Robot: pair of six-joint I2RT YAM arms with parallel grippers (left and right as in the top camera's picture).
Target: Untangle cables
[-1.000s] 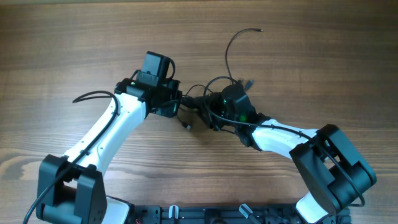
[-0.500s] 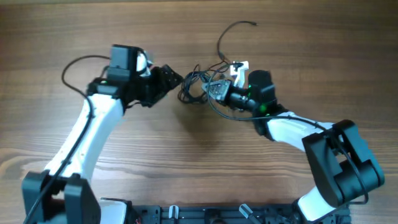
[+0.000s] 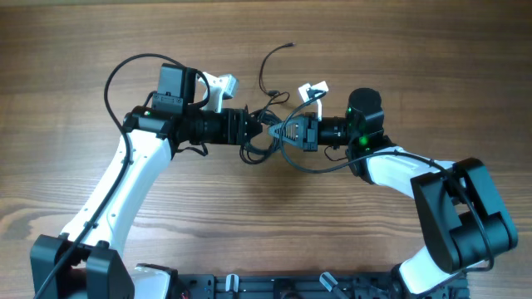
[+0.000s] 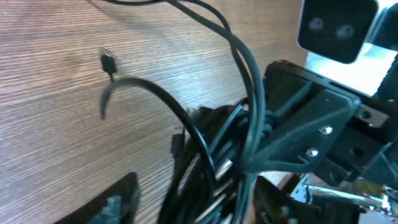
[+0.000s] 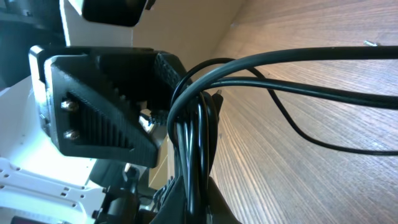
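The cables (image 3: 268,118) form a black tangle at the table's middle, between both grippers. One loose strand curves up to a plug tip (image 3: 289,45). My left gripper (image 3: 256,133) points right, open, its jaws standing apart around the bundle (image 4: 211,155); a gap shows beside the left finger (image 4: 118,202). My right gripper (image 3: 283,133) points left and is shut on the cables (image 5: 196,124), which run down between its pinched fingertips (image 5: 214,202). A small plug (image 4: 107,62) lies on the wood.
The wooden table (image 3: 100,33) spreads all round. The left arm's own thick wire (image 3: 112,79) arcs out to the left. A slack loop (image 3: 312,166) hangs below the right gripper. Both arm bases stand at the front edge.
My left gripper let go, drew back to the left, then came in again around the bundle. My right gripper closed on the cables and swung level. The loose plug end drifted left.
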